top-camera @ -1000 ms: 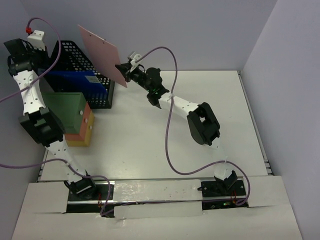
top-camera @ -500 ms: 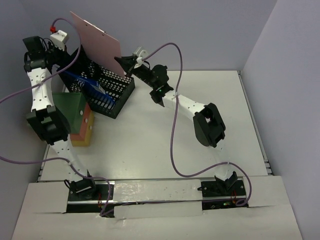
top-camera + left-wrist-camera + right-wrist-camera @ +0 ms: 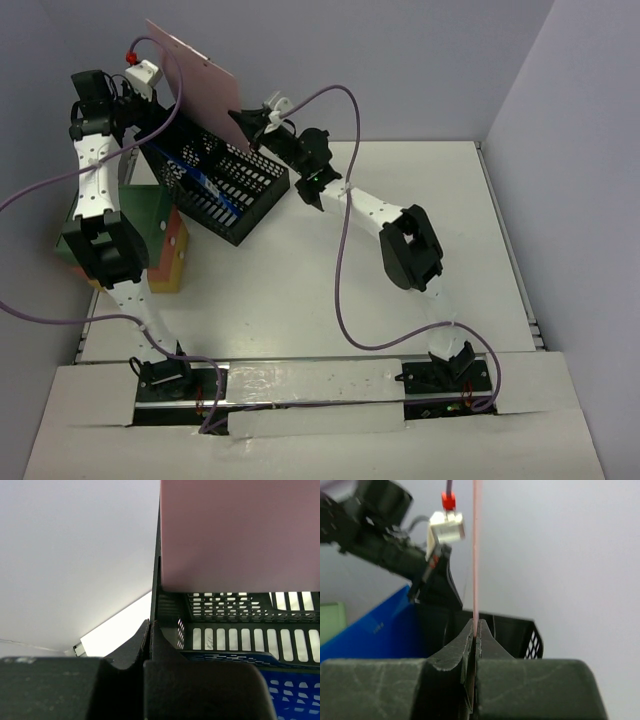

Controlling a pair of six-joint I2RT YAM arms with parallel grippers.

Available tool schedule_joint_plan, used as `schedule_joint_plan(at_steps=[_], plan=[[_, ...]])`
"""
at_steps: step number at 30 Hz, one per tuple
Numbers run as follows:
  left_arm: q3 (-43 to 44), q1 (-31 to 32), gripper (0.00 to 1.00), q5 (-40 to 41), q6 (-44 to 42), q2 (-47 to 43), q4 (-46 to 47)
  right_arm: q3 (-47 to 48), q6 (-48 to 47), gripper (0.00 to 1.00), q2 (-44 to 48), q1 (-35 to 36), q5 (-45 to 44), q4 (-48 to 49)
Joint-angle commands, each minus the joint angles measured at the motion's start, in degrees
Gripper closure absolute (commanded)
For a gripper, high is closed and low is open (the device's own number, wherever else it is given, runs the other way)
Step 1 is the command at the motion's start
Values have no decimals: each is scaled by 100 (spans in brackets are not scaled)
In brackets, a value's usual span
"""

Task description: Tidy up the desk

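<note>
My left gripper is shut on the rim of a black mesh basket and holds it turned at an angle on the white desk. A blue folder lies inside the basket. My right gripper is shut on the right edge of a flat pink sheet, upright above the basket's far side. In the left wrist view the jaws pinch the basket wall, with the pink sheet just above. In the right wrist view the jaws clamp the sheet's thin edge.
A stack of green, orange and yellow folders stands at the desk's left edge, under the left arm. Lavender walls close the back and both sides. Purple cables loop over the desk's middle.
The left gripper has turned the basket and swung it right, towards the desk's middle. The right gripper has raised the pink sheet higher, over the basket's far side.
</note>
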State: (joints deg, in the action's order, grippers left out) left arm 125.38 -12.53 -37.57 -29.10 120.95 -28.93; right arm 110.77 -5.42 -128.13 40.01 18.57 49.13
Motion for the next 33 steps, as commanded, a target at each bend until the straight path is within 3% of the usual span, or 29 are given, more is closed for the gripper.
schedule_joint_plan(at_steps=[1,11,24,26,28,29,30,33], plan=[[-244,76,100,-269,311,-107,-598,278,79,100,-352,112,-187,-22],[-276,76,100,-155,414,-54,-464,-703,533,100,-369,209,-134,167],[-380,52,100,30,589,-154,-390,-45,512,98,-1134,97,-177,-538],[-391,46,100,179,662,-160,-355,138,464,80,-1155,86,-103,-753],[-344,37,100,538,746,-145,-327,65,393,49,-1039,95,-12,-805],[-312,29,100,761,774,-131,-342,-54,405,39,-932,92,-47,-787],[-286,11,100,890,783,-125,-359,-154,430,31,-849,86,-99,-727],[-362,-63,100,1469,955,-167,-274,-577,445,27,-474,78,-247,-383]])
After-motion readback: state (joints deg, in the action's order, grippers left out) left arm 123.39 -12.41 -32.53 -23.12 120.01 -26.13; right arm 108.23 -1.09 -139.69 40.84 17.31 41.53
